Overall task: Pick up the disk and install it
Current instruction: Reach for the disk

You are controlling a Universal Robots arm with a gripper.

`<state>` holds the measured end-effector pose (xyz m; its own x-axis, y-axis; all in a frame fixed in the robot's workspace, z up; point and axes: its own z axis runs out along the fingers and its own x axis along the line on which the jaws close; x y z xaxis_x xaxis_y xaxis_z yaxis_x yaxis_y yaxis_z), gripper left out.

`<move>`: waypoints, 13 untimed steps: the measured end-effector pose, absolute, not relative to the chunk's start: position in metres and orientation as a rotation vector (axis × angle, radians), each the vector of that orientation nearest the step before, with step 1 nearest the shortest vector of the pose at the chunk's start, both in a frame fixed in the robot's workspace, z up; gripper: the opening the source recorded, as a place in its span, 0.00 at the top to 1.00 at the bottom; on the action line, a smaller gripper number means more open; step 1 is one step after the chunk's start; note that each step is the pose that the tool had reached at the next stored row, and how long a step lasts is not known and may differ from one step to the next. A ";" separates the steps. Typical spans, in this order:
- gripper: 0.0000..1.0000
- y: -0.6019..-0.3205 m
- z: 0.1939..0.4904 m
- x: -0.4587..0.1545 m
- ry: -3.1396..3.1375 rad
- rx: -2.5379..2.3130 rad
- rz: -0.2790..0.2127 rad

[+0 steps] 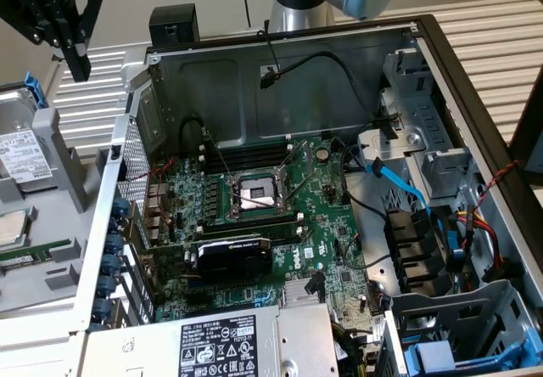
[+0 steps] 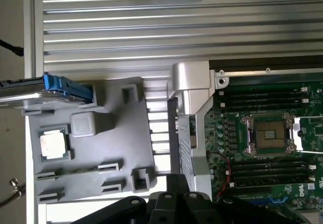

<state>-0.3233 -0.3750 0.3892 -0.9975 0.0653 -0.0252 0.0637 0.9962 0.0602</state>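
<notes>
The disk (image 1: pixel 20 158), silver-grey with a white label, stands on edge in a grey fixture tray (image 1: pixel 61 152) at the exterior view's left, outside the computer case. A blue carrier tab (image 1: pixel 34 89) sticks up at its top. In the wrist view the disk (image 2: pixel 28 94) shows edge-on with its blue carrier (image 2: pixel 66 88). My black gripper (image 1: pixel 78 61) hangs above and behind the tray, shut with nothing in it and clear of the disk. Its fingers (image 2: pixel 176 186) hang in the air.
The open computer case (image 1: pixel 441 63) holds a motherboard with a bare CPU socket (image 1: pixel 256 194), a graphics card (image 1: pixel 233 254) and a power-supply box (image 1: pixel 237 343). Drive cages with a blue carrier (image 1: pixel 450 356) and a blue cable (image 1: pixel 405 186) are at the right. A CPU chip (image 2: pixel 53 144) lies in the tray.
</notes>
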 end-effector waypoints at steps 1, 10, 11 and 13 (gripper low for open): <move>0.89 -0.374 0.389 -0.326 3.111 0.099 0.092; 0.89 -0.368 0.388 -0.354 3.112 0.086 0.090; 0.89 -0.367 0.388 -0.358 3.112 0.086 0.090; 0.89 -0.366 0.388 -0.366 3.112 0.085 0.090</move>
<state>-0.3656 -0.3655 0.3880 -0.9982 0.0550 -0.0251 0.0535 0.9968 0.0586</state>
